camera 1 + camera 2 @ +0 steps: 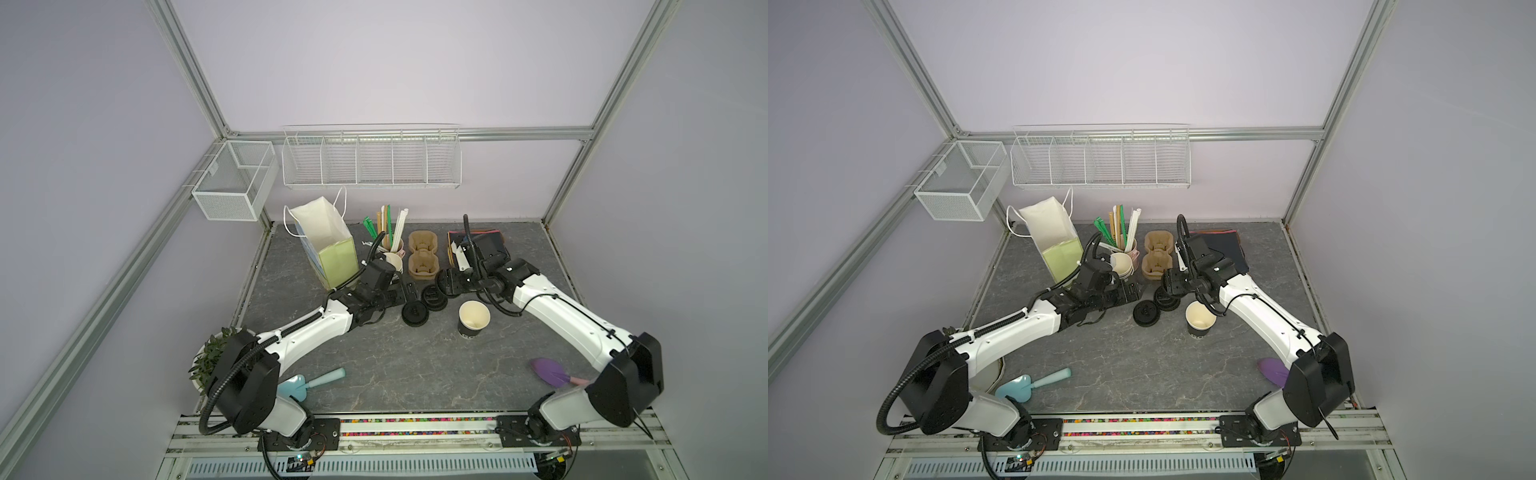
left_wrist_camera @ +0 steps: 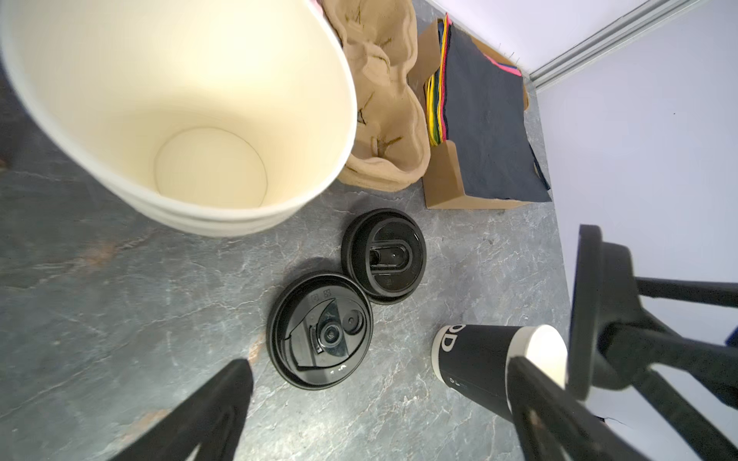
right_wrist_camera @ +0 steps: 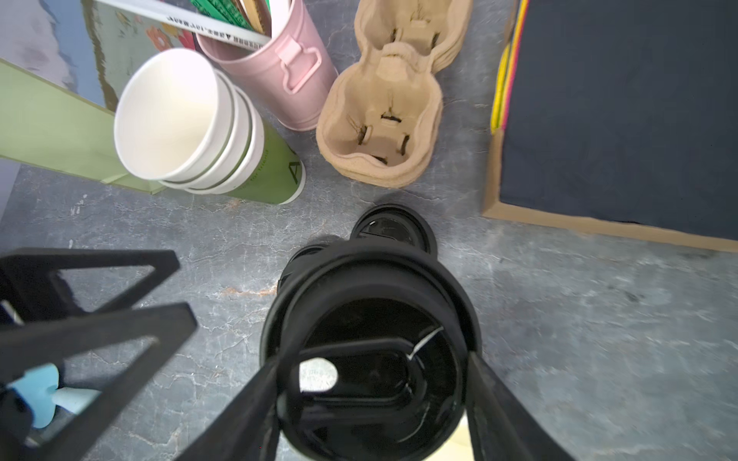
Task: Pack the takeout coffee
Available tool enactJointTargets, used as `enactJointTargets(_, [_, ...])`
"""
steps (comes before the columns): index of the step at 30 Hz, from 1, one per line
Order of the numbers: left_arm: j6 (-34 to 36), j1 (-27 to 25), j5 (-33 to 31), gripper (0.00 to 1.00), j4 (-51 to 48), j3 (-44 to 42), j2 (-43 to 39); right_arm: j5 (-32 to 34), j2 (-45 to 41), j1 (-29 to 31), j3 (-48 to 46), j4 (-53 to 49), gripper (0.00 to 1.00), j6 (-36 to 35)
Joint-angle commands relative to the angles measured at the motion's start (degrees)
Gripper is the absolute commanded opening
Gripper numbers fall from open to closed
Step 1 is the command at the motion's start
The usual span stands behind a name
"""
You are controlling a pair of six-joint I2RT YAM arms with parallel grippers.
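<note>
Black lid (image 3: 371,287) clamped in the right gripper (image 3: 375,359), just beside the lidless paper cup (image 1: 473,320) on the surface (image 1: 395,374): centre it level over the rim, press evenly; the left gripper (image 2: 379,367) gapes empty near the cup.

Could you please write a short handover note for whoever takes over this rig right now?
The left hand is open and empty, hovering low over the table near the loose lids.
The right hand is shut on a black lid, held in the air close to the cup.
The cup stands upright on the table, without a lid. The paper bag stands open at the back left, and the cup is not in it.
Done: one lid picked up.
Left: fit the lid on the cup, then probably move the cup into the bag.
</note>
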Motion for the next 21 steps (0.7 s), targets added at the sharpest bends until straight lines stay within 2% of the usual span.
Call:
enactJointTargets(1, [2.7, 0.0, -4.5, 0.99, -6.7, 1.2, -1.7, 3.5, -2.9, 0.0, -0.1, -6.7, 0.67, -1.8])
enactJointTargets(14, [5.1, 0.0, -8.7, 1.00, -11.9, -1.9, -11.6, 7.3, -11.2, 0.9, -9.0, -14.0, 0.68, -0.6])
enactJointTargets(21, [5.3, -0.1, -8.8, 1.00, -12.5, -2.7, -12.2, 7.3, -10.0, 1.0, -9.7, -14.2, 0.67, -1.5])
